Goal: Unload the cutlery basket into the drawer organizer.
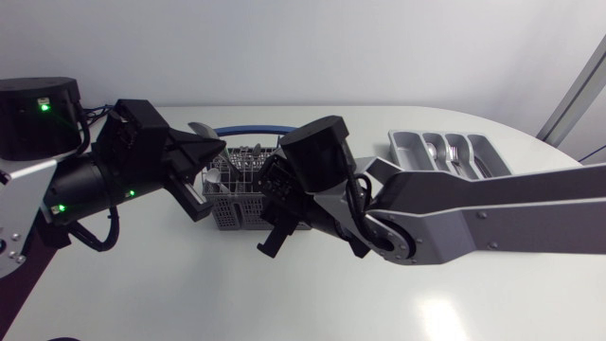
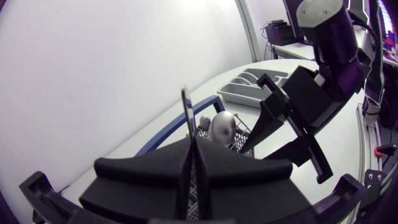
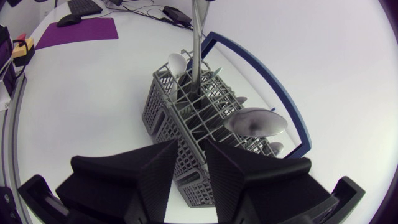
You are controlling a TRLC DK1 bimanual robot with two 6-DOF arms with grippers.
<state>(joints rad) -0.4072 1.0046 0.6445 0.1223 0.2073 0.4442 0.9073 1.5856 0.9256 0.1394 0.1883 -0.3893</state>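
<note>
Holding several pieces, the basket (image 1: pixel 227 194) is judged mostly unemptied; the organizer (image 1: pixel 402 150) is partly stocked. Left claw (image 2: pixel 189 148) is clamped on a handle (image 2: pixel 185 112); right claw (image 3: pixel 191 149) is held open.

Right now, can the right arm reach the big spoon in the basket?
Probably yes. The right gripper hangs open right over the basket, and the spoon sticks up uncovered ahead of it. The left gripper grips another utensil.

White table (image 1: pixel 189 289) with a blue-handled basket on top.

Head cam looks down from above; both wrist cams sit close on basket (image 3: pixel 163 119), seemingly opposite sides.
</note>
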